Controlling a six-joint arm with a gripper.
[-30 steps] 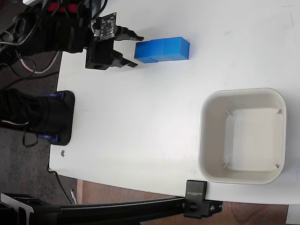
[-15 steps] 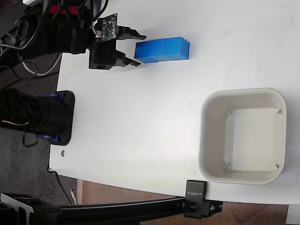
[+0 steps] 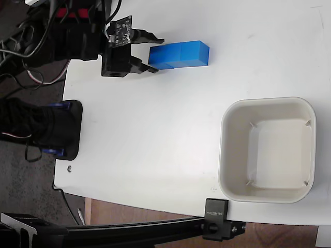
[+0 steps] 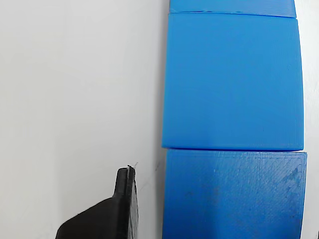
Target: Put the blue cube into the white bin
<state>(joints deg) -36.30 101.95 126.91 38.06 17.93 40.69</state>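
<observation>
Fixed view first. Gripper spread at the left end of a row of blue cubes, one finger tip past the row's upper corner, the other just below its lower corner; pinching nothing yet. Nearest cube the likely target, touching its neighbours with no gap. Bin well apart, lower right, holding nothing visible.

Risks, judged from this: cubes packed face to face, so closing could drag or nudge the next cube along, or tilt the grasped one against it. Lower finger very near the row's corner; pushing forward off-line could shove the whole row instead of straddling it. Shallow grip on matte faces could let the cube twist on lifting.

Desk plain white, flat, matte, with faint scuffs. Dark floor and loose cables at left, a black base at the desk's left edge, a black clamp and bar along the bottom edge.

Wrist view next. Cube at the bottom, flush against the second, a sliver of a third at the top. One finger beside the cube's left face, a narrow strip of desk between; other finger out of frame. Clearance on that side slim, so a small sideways error could mean a collision.
</observation>
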